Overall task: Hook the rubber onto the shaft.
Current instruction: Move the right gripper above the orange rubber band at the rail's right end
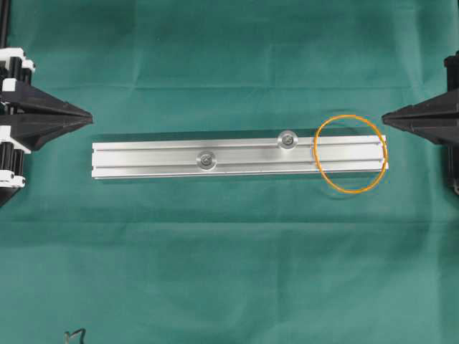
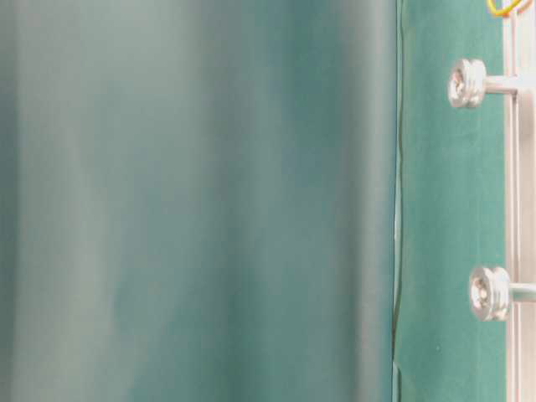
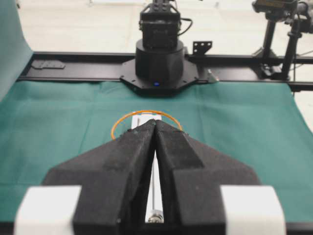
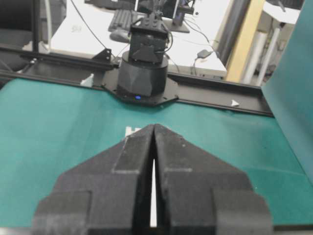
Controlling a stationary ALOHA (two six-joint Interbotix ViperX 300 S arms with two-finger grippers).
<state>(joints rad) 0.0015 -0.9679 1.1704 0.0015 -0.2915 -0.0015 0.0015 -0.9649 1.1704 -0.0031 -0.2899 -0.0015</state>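
Observation:
The rubber (image 1: 351, 116), a thin orange loop, lies loose over the right end of the aluminium rail (image 1: 143, 158). Two grooved metal shafts stand up from the rail, one near the middle (image 1: 206, 160) and one further right (image 1: 287, 140); the rubber touches neither. My left gripper (image 1: 90, 115) sits shut and empty off the rail's left end. At the right, level with the loop's top edge, my right gripper (image 1: 384, 116) is shut and empty too. In the left wrist view the rubber (image 3: 143, 111) shows beyond the shut fingertips (image 3: 155, 122). The right wrist view hides it behind the jaws (image 4: 154, 126).
Green cloth (image 1: 229, 272) covers the table. The table-level view shows both shafts (image 2: 466, 83) (image 2: 489, 293) on the rail (image 2: 512, 167) and a scrap of the rubber (image 2: 502, 10), with a green backdrop (image 2: 193, 201) filling its left part. A small dark object (image 1: 74, 335) lies at the front edge.

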